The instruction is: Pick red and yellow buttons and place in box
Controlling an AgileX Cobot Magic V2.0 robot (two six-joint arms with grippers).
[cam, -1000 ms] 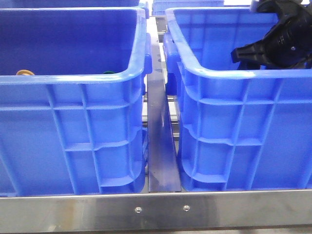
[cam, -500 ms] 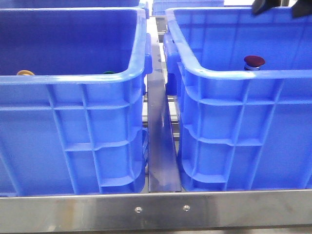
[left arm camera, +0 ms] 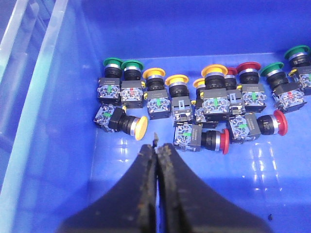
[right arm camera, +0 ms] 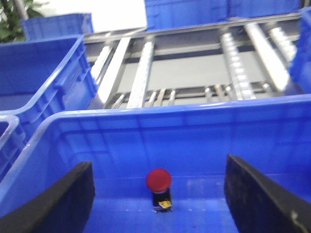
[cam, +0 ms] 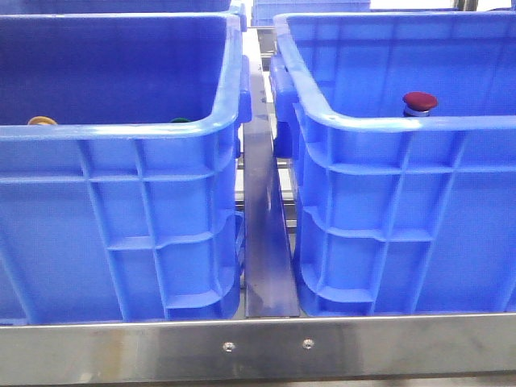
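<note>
My right tool has gone from the front view: a second ago it hung low inside the right box point(cam: 403, 201), half a second ago only its tip showed at the top edge, and now nothing of it is there. What it leaves behind is one red button point(cam: 420, 101) standing on the floor of that box, near its far wall. I take that as the red half of the job delivered, with a yellow one still to fetch.

In the right wrist view the right tool point(right arm camera: 158, 194) hangs above the red button point(right arm camera: 158, 180) with its fingers spread wide and nothing between them. The button stands upright, long axis vertical, red cap up and its contact block down on the box floor.

The left tool point(left arm camera: 157, 155) hovers inside the left box point(cam: 121, 201) with its fingers pressed together, holding nothing. Just beyond its tips lies the heap of buttons. The nearest yellow button point(left arm camera: 121, 120) lies on its side, long axis level with the box floor, cap towards the tool and block away. Other yellow ones stand upright in the row behind, among green buttons point(left arm camera: 112, 63) that I must leave.
</note>
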